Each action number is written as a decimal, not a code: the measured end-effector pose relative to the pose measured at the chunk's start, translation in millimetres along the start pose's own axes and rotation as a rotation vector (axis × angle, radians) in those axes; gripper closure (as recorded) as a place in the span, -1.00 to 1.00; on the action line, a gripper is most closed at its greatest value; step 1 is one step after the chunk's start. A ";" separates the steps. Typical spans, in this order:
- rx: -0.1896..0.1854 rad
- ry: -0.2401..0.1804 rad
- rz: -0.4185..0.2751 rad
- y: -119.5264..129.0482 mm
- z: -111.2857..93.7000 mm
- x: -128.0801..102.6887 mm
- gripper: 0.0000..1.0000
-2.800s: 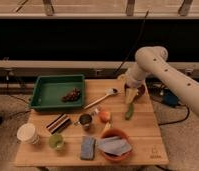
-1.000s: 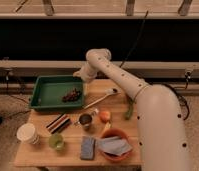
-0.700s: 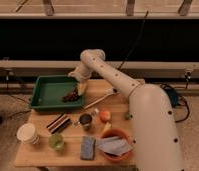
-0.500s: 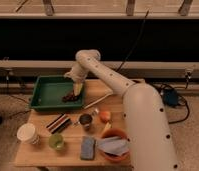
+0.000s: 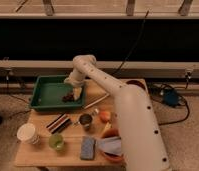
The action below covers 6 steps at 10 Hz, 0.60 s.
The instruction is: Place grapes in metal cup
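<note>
The grapes are a small dark bunch lying in the right front part of the green tray. My gripper reaches down over the tray's right side, right next to the grapes and partly covering them. The metal cup stands on the wooden table in front of the tray, apart from the gripper.
On the table are a white paper cup, a green cup, a dark striped packet, an orange-red fruit, a blue sponge, a light blue cloth in a bowl and a wooden stick.
My arm has swung from the table's right side leftward to the green tray, and the gripper has come down beside the grapes.
</note>
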 end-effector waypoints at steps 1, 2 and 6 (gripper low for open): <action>-0.013 0.006 0.005 3.0 3.7 2.7 -0.60; -0.029 0.014 0.010 7.0 7.1 6.1 -0.57; -0.074 0.043 0.013 16.1 13.8 12.7 0.16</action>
